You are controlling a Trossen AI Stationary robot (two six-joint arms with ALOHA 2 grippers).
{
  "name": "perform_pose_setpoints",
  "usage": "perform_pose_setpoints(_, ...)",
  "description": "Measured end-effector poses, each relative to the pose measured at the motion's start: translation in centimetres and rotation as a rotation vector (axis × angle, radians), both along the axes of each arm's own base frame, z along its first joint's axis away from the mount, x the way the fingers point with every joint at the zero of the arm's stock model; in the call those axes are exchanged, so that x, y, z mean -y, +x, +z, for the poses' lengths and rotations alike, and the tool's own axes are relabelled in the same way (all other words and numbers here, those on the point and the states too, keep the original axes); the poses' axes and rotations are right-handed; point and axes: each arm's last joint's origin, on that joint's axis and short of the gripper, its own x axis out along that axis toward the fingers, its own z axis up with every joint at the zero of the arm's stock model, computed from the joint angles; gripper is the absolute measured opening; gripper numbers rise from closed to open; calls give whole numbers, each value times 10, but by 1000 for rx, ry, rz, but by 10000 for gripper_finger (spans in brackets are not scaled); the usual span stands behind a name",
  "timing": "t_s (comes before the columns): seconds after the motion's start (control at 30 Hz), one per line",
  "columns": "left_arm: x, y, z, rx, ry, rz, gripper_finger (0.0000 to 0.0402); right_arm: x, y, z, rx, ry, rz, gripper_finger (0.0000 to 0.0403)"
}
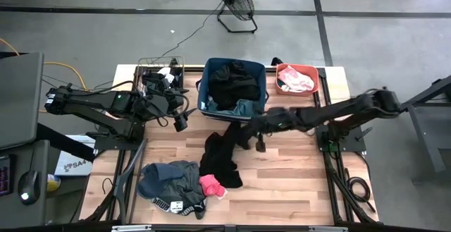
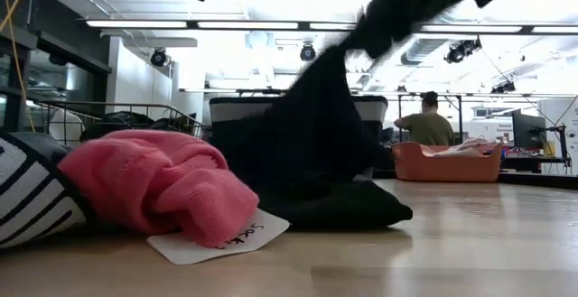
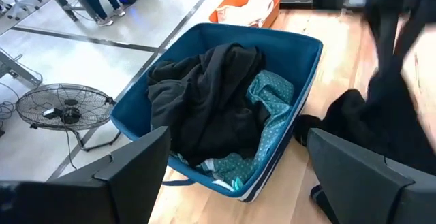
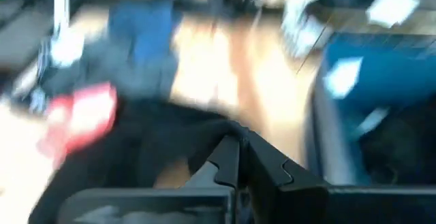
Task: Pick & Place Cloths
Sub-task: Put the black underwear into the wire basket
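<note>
gripping a black cloth (image 1: 220, 154) w/ fingers clamped, right hand (image 1: 243, 135) lifts it, long axis hanging down to table (image 1: 282, 182).

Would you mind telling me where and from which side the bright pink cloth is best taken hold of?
Likely at the top of its bunched hump, coming straight down. The bright pink cloth lies crumpled on the table, touching the black cloth on one side and the grey pile on the other, so a side approach would probably catch those too.

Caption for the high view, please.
Right gripper lifts a black cloth beside the blue bin; left gripper waits open nearby.
</note>
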Motion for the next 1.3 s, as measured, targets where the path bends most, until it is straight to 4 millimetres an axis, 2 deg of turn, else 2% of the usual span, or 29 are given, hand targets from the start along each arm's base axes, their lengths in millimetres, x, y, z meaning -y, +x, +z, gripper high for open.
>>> perform_pose_setpoints(0.3,0,0,0,-1,-2,-4,339,5,-25,90,391,-129,-30,5)
perform_pose_setpoints(0.63,1,5,1,26,-7,-4,339,8,-43,166,665,-342,-70,4)
perform_pose_setpoints(0.97,5,34,-11,26,9,21,339,8,-52,206,754,-401,-80,4)
perform_pose_setpoints(1.13,7,54,-17,29,52,-2,339,8,-53,210,741,-420,-75,4)
perform_pose_setpoints(1.3,11,72,-9,129,127,-89,339,8,-53,208,722,-422,-71,4)
